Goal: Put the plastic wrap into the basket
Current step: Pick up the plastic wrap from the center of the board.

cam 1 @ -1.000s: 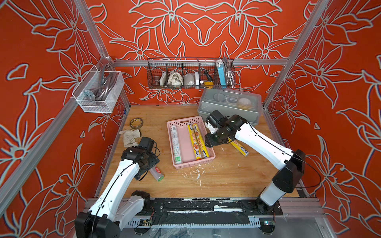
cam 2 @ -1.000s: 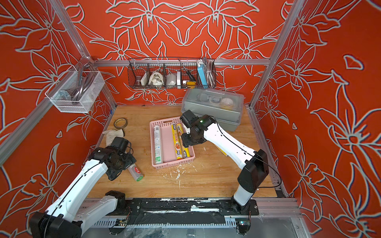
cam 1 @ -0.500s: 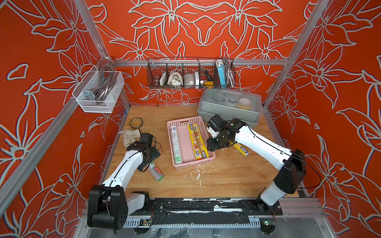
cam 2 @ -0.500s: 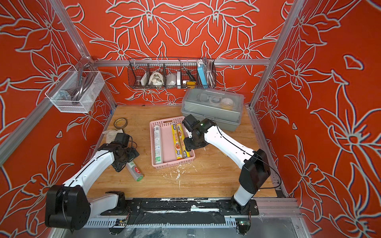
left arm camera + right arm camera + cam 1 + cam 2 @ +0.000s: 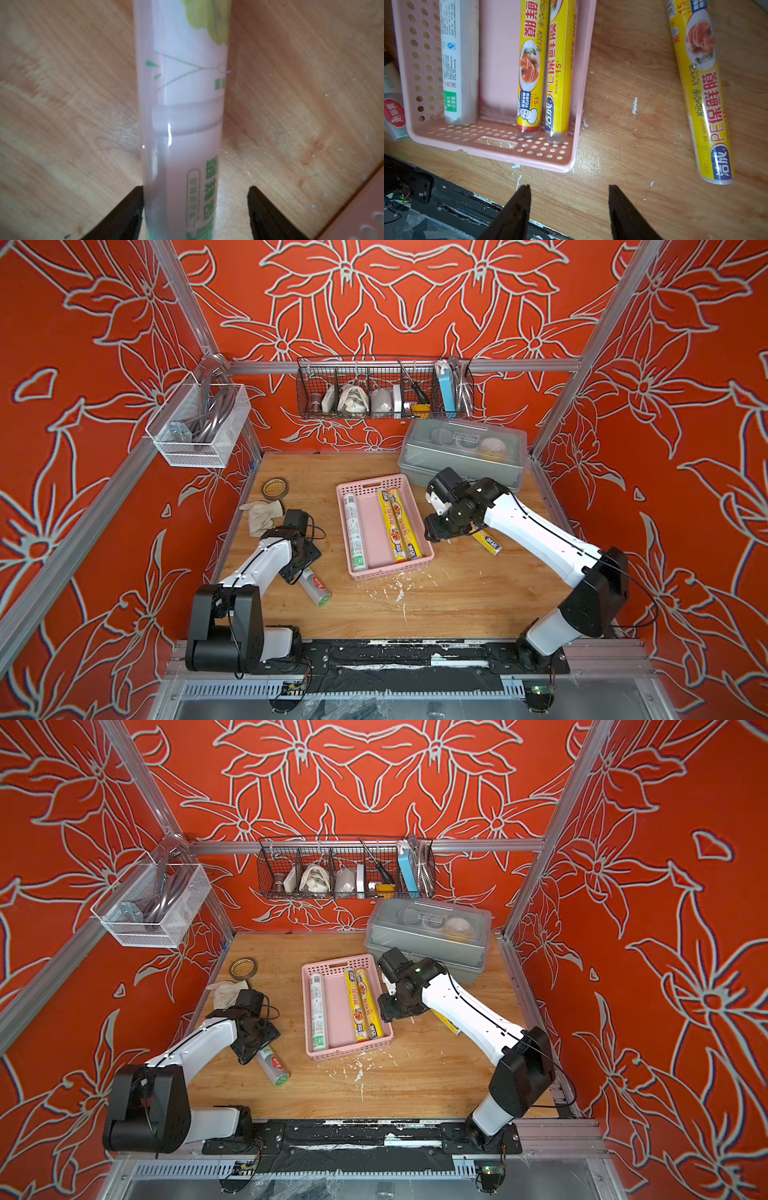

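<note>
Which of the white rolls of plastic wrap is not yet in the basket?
The white roll on the table beside the left arm, lying between the open left pincer's fingers. The other white roll lies inside the pink basket.

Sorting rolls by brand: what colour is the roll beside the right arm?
Yellow with a blue end and a food picture, clearest in the right wrist view.

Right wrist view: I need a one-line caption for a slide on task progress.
Open right gripper hovers past the pink basket, which holds three rolls; one yellow roll lies outside.
</note>
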Robot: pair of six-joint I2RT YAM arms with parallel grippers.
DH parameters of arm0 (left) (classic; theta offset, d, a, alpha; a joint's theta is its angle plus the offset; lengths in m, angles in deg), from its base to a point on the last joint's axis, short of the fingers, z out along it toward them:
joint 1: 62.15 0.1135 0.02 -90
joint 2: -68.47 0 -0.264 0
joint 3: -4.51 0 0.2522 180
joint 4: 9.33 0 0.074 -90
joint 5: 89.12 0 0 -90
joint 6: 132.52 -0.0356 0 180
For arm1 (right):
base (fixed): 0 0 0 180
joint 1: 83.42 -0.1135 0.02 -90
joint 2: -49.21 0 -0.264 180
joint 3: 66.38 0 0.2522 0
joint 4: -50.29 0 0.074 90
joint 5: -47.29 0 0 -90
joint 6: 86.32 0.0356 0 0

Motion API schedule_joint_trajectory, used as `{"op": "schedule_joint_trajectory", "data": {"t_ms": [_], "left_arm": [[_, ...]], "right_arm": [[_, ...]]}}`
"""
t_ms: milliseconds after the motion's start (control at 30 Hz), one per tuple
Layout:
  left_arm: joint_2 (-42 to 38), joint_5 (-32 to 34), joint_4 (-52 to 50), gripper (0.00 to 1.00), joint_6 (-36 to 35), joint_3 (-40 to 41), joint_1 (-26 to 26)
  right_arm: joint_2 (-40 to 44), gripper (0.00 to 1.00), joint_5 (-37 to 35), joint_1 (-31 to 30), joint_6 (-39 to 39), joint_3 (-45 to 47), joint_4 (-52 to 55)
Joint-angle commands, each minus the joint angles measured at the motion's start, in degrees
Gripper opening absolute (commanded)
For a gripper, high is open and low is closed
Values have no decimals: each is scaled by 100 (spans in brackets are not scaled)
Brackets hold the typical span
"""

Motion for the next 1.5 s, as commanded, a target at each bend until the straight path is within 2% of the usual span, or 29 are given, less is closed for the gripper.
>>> {"op": "schedule_joint_trajectory", "data": {"t_ms": [0,200,333,367,600,767,933,1233,1467], "left_arm": [[174,9,72,78,80,45,43],[299,-53,98,71,164,74,53],[373,-36,261,52,143,153,62],[418,-22,285,51,138,155,69],[643,-283,320,44,7,41,79],[454,-377,247,36,-20,14,77],[87,-476,-35,33,-94,-185,53],[-583,-139,-1269,32,-369,-1585,-255],[-262,120,-1978,32,-508,-3044,-976]], "right_arm": [[167,60,-51,57,-96,64,90],[207,60,-84,117,-131,72,153],[271,60,-102,154,-166,118,131],[290,60,-112,171,-167,139,105],[372,60,-79,264,-188,208,82],[439,60,-70,338,-218,267,73],[554,60,-53,477,-228,434,38],[675,60,20,927,-322,761,-162],[759,60,18,1145,-395,922,-167]]}}
